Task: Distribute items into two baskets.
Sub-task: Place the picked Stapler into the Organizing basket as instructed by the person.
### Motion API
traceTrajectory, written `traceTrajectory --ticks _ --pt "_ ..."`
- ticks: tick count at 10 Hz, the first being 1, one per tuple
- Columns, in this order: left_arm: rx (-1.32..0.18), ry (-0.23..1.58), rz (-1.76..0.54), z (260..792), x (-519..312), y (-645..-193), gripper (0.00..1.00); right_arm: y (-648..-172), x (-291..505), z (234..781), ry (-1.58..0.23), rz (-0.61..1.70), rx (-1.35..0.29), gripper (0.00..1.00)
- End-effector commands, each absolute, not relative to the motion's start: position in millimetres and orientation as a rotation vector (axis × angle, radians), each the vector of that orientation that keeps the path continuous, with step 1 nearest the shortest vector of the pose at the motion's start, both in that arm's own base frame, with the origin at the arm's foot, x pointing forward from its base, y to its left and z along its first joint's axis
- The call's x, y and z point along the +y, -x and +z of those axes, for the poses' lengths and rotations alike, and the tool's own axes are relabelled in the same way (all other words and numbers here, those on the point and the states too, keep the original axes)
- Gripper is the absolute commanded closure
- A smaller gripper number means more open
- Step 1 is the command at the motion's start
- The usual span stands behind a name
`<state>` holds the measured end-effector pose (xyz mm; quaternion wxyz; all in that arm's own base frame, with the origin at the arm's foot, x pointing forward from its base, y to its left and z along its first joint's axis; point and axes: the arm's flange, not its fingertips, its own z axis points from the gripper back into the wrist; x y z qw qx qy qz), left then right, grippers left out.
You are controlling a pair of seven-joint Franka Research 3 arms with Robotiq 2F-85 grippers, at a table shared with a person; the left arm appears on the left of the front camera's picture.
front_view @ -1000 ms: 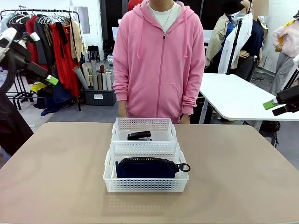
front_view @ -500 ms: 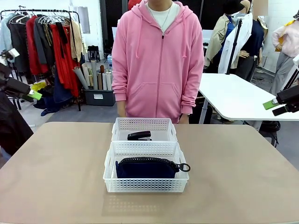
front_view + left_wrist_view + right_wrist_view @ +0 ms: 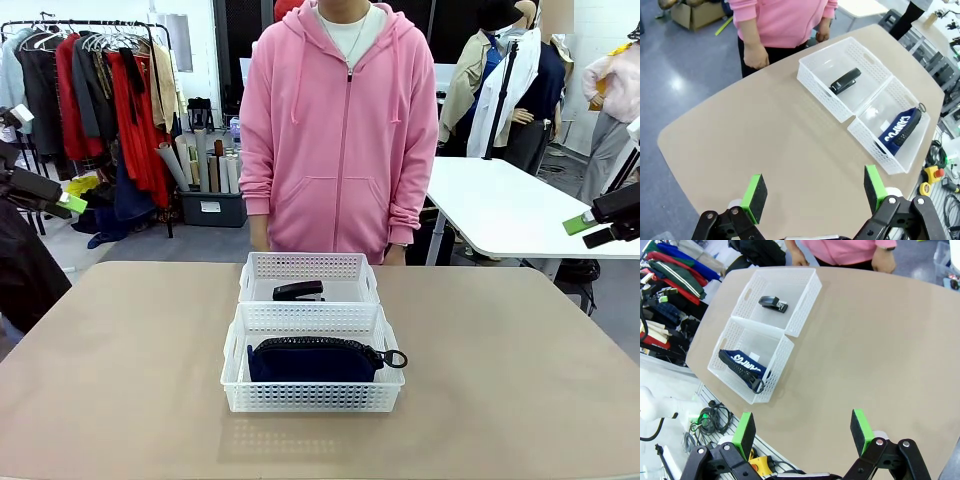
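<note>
You can see the two baskets set one behind the other in the middle of the table [image 3: 120, 380], walls touching, which keeps both within reach of either arm. The far basket [image 3: 309, 266], nearest the person [image 3: 340, 130], holds the stapler [image 3: 299, 291]; the near basket [image 3: 312, 392] holds the pouch [image 3: 314, 360]. With one item in each, the sorting looks finished to me, and that would explain why both arms sit well back from the table. Your left gripper [image 3: 812, 192] hangs high off the left edge, jaws wide and holding nothing; your right gripper [image 3: 802, 432] hangs off the right edge, equally wide and empty. The stapler lies flat, its long axis running left to right across its basket, though which end is the nose is too small to tell. The pouch stands on its long edge, zipper up, its long axis also left to right, with its ring pull [image 3: 396, 358] hooked over the basket's right rim. The person's hands rest at the far table edge, touching nothing.
</note>
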<state>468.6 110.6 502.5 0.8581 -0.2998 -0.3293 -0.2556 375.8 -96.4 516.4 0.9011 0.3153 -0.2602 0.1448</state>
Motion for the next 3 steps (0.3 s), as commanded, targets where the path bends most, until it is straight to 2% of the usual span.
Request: traceTrajectory --ticks 1,3 --pt "-0.687 0.625 -0.531 502.1 113.0 -468.0 0.00 -375.8 -96.3 518.2 -0.665 0.303 -0.546 0.00" --pt "-0.687 0.625 -0.531 502.1 113.0 -468.0 0.00 -375.8 -96.3 518.2 -0.665 0.303 -0.546 0.00"
